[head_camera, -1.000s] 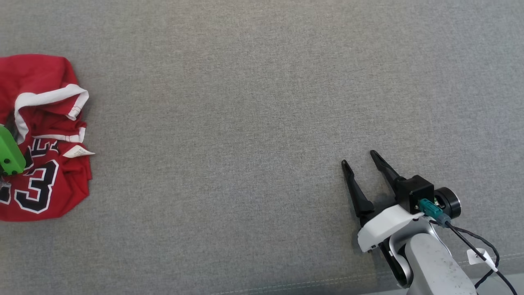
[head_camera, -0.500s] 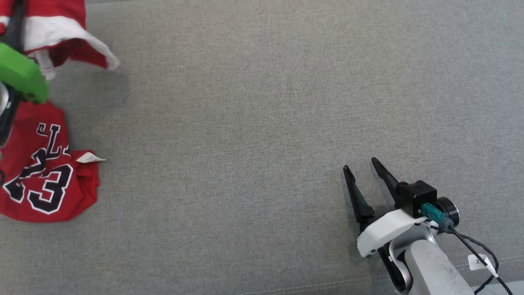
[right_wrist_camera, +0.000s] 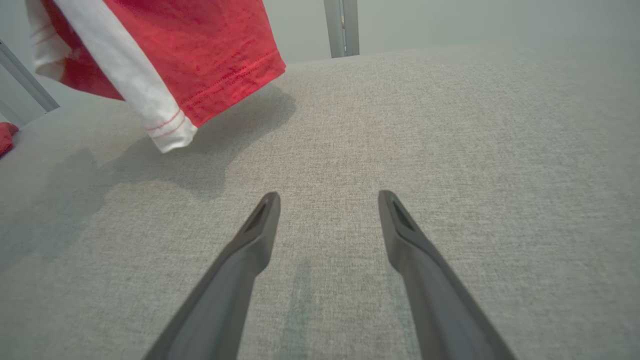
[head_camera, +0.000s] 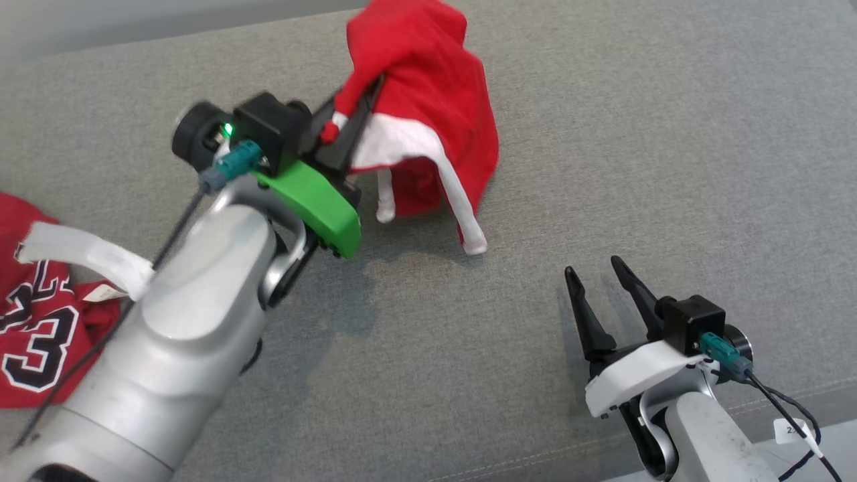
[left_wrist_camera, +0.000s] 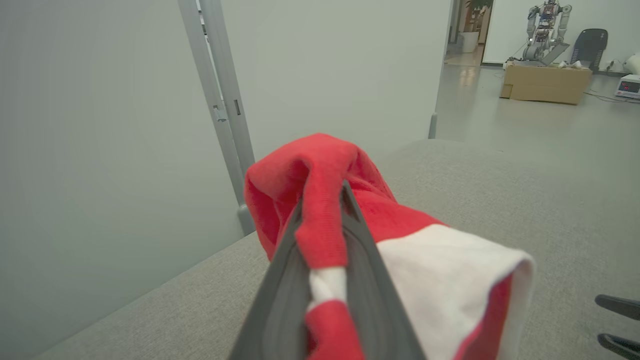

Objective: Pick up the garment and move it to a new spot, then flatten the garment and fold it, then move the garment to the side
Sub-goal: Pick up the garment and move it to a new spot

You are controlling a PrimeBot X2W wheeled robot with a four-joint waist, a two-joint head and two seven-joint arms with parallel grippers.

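Over the far middle of the grey table (head_camera: 602, 134), the left hand (head_camera: 365, 94) is clenched tight on a bunch of the red garment (head_camera: 428, 87). It's up in the air, white-trimmed edge dangling clear of the surface! At the near right, the right hand (head_camera: 592, 266) sits released and empty, low over the table. Far left, a red numbered jersey (head_camera: 40, 321) lies partly under the left arm.

Knit cloth garment (head_camera: 435, 87) above matt, woven surface (head_camera: 636, 134).
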